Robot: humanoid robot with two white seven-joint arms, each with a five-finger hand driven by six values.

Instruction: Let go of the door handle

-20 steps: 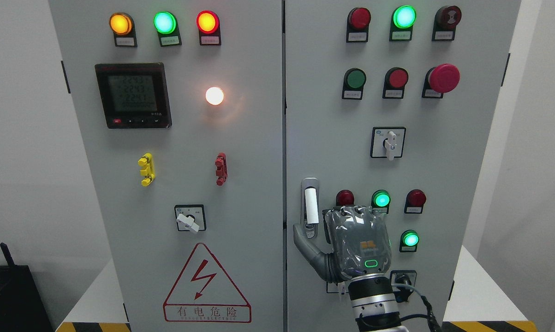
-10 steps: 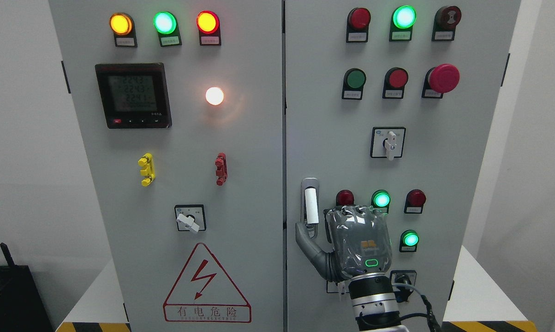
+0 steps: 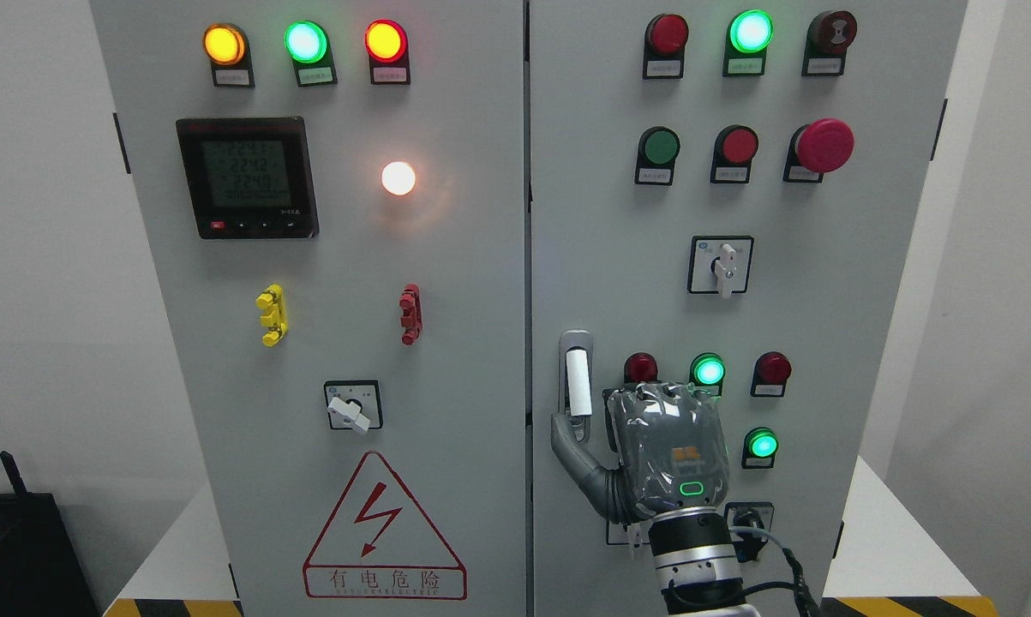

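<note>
One handle [image 3: 577, 377] matters here: a slim, upright lever with a white grip, set near the left edge of the right cabinet door [image 3: 618, 257], low on the panel. Its long axis runs straight up and down.

Just right of it and slightly lower is the right hand [image 3: 668, 446], seen from the back, its arm rising from the bottom edge right of centre. The thumb [image 3: 571, 446] reaches left and up, its tip at the handle's lower end; whether it touches cannot be told. The other fingers fold away toward the door and are hidden behind the knuckles, so whether they are curled or loose cannot be told. Nothing shows them wrapped round the handle.

The handle lies up and to the left of the palm. Judging by this, letting go means drawing the thumb right and down, away from the lever's foot.

No left hand is in view.

Around the hand sit small red and green lamps [image 3: 708, 370]. Higher up is a rotary switch [image 3: 722, 266].
</note>
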